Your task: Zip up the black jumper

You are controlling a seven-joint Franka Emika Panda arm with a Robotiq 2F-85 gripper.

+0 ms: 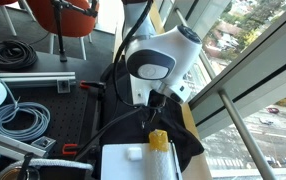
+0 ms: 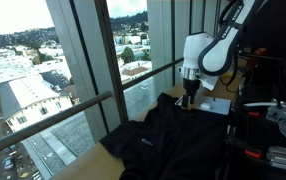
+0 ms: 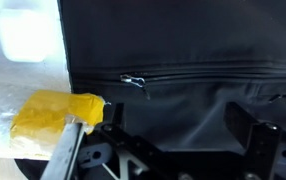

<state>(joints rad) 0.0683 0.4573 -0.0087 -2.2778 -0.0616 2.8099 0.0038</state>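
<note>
The black jumper (image 2: pixel 173 135) lies spread on the table by the window; it also shows in an exterior view (image 1: pixel 133 120) under the arm. In the wrist view the jumper (image 3: pixel 183 50) fills most of the frame, with its zip line running across and the small metal zip pull (image 3: pixel 135 80) at the left. My gripper (image 3: pixel 178 125) hovers just above the fabric, fingers open and empty, the pull beyond and to the left of the jaws. In both exterior views the gripper (image 1: pixel 155 100) (image 2: pixel 189 98) points down over the jumper.
A yellow sponge-like object (image 3: pixel 53 112) and a white block (image 1: pixel 123 158) lie beside the jumper. Coiled black cables (image 1: pixel 11 55) and grey cables (image 1: pixel 18 120) sit on the table. A window railing (image 2: pixel 73 105) runs alongside. Orange chairs (image 1: pixel 68 15) stand behind.
</note>
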